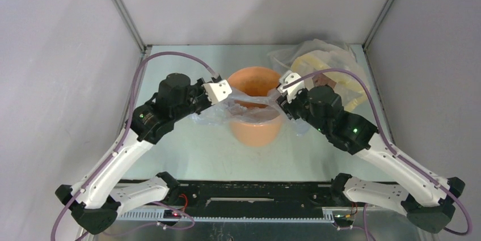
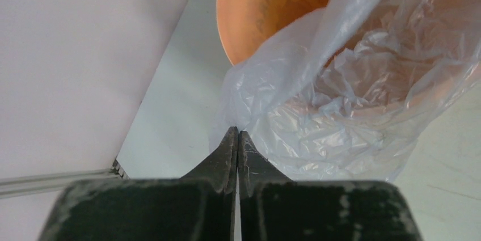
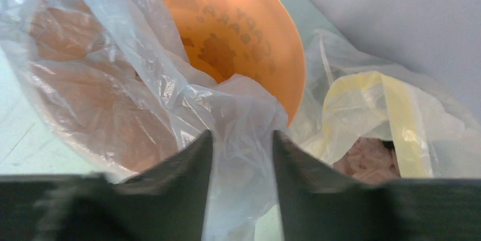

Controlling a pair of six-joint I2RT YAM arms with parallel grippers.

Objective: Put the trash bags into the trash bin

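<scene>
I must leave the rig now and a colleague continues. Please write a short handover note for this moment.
Left gripper: shut, pinching an edge of the trash bag.
Right gripper: jaws apart, bag film between them, not yet gripping.
Trash bag: draped over the near rim of the trash bin, partly hanging outside.
Done: bag brought to the bin.
Left: grip with the right, get the whole bag inside.

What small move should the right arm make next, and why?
Probably close the right pincer on the film. Its jaws stand apart with a fold of the trash bag between them, while the left pincer is shut on the bag's other edge. The bag lies draped across the near rim of the orange bin.
</scene>
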